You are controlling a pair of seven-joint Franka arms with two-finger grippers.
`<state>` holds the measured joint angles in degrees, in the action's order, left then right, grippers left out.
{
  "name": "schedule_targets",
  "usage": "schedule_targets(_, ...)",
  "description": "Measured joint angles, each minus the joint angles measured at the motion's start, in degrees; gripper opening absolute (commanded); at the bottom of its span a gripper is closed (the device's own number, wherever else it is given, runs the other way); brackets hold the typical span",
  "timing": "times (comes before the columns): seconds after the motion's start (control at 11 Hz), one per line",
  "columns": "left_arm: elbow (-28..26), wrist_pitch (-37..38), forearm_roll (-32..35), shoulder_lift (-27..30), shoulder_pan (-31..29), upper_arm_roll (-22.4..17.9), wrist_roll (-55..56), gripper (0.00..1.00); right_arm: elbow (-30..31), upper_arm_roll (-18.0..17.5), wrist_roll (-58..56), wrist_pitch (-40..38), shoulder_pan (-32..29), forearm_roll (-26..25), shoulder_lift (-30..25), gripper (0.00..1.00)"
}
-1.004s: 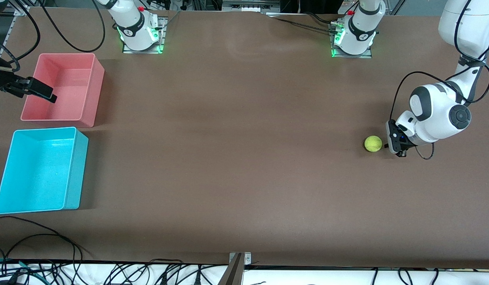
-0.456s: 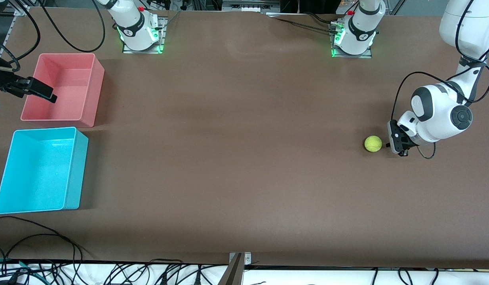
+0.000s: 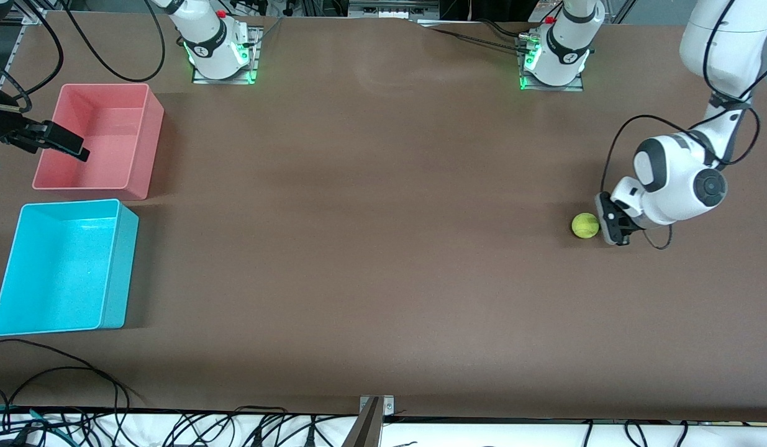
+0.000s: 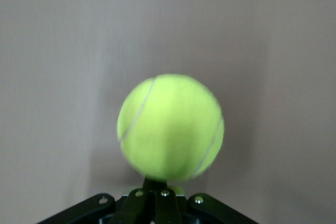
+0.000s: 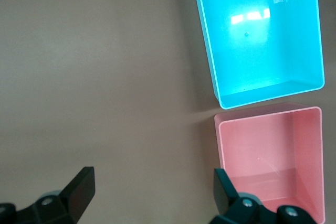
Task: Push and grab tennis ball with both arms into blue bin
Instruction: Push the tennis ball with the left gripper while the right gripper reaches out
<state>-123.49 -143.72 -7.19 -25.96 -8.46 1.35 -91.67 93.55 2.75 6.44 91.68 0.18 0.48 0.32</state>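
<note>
The tennis ball point(image 3: 585, 225) rests on the table point(image 3: 371, 248) toward the left arm's end, far from the blue bin point(image 3: 63, 267) at the right arm's end; the left gripper point(image 3: 608, 225) sits low, directly at the ball's 3 o'clock in the front view, at or almost at its surface, fingers drawn together, holding nothing; the right gripper point(image 5: 152, 187) hangs spread wide and empty above the pink bin's point(image 3: 100, 139) outer edge; the blue bin lies at that bin's 6 o'clock, nearer the front camera.

Even overhead light; glare patches inside the blue bin point(image 5: 257, 35), and the tennis ball point(image 4: 170, 127) looks motion-blurred.
</note>
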Motion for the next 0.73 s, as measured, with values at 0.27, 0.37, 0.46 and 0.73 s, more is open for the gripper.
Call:
schedule_targets(0.27, 0.46, -0.30, -4.03, -0.15, 5.79, 7.50, 15.34, 0.00, 0.00, -0.03, 0.00, 0.00, 0.02, 0.01, 0.06, 1.00)
schedule_targets(0.37, 0.83, -0.36, -4.03, -0.14, 7.76, 9.06, 19.70, 0.00, 0.00, -0.03, 0.00, 0.00, 0.02, 0.01, 0.08, 1.00)
schedule_targets(0.46, 1.07, -0.37, -4.03, -0.13, 8.78, 9.42, 21.46, 0.00, 0.00, -0.03, 0.00, 0.00, 0.03, 0.01, 0.10, 1.00)
schedule_targets(0.73, 1.10, -0.37, -4.03, -0.13, 7.88, 8.84, 21.41, 0.00, 0.00, -0.03, 0.01, 0.61, 0.03, 0.26, 0.65, 1.00)
